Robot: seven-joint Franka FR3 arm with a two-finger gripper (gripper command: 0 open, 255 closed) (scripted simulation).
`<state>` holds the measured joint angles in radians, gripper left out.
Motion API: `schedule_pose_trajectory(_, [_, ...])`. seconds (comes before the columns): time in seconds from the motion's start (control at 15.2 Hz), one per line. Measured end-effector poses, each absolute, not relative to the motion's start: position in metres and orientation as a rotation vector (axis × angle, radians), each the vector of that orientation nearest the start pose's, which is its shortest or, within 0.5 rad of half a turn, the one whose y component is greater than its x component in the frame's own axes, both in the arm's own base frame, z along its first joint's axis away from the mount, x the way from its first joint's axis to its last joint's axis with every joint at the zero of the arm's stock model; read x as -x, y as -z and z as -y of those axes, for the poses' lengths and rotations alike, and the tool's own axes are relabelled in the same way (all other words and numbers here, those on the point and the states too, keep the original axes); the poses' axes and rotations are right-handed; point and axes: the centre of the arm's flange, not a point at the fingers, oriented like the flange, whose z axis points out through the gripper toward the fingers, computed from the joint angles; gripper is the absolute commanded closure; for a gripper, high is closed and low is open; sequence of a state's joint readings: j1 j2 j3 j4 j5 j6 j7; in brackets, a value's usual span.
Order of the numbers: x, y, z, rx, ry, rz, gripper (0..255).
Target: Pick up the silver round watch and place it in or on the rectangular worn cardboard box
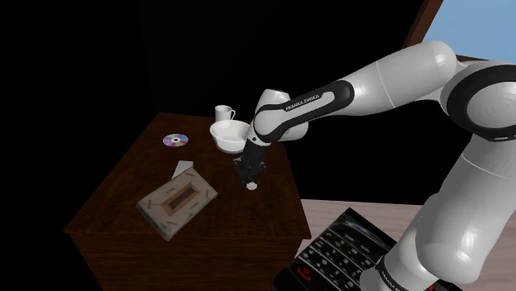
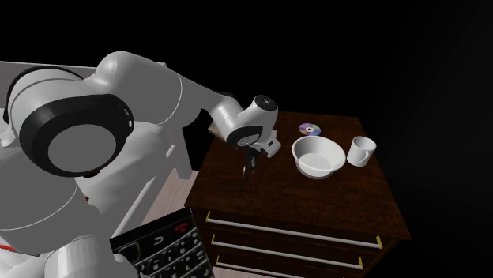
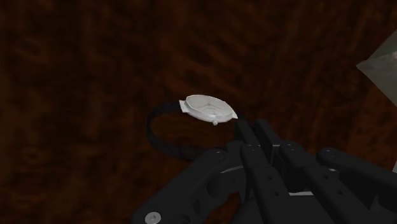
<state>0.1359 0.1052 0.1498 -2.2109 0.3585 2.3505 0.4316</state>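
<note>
Gripper (image 3: 252,130) closed on strap of watch (image 3: 208,108), at right side of table (image 1: 116,194) (lifted or resting: unclear). Box (image 1: 176,201) lies toward shoulder view's left, nearer; long axis diagonal.

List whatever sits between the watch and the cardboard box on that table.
Nothing sits there. In the shoulder view, the stretch from the watch to the cardboard box is bare dark wood tabletop.
</note>
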Motion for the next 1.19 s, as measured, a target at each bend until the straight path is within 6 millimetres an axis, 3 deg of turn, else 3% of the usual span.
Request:
schedule_pose_trajectory(0.26, [-0.522, -0.342, -0.158, 2.816, -0.097, -0.565, 255])
schedule_pose_trajectory(1.19, [-0.522, -0.415, -0.158, 2.816, -0.097, -0.566, 255])
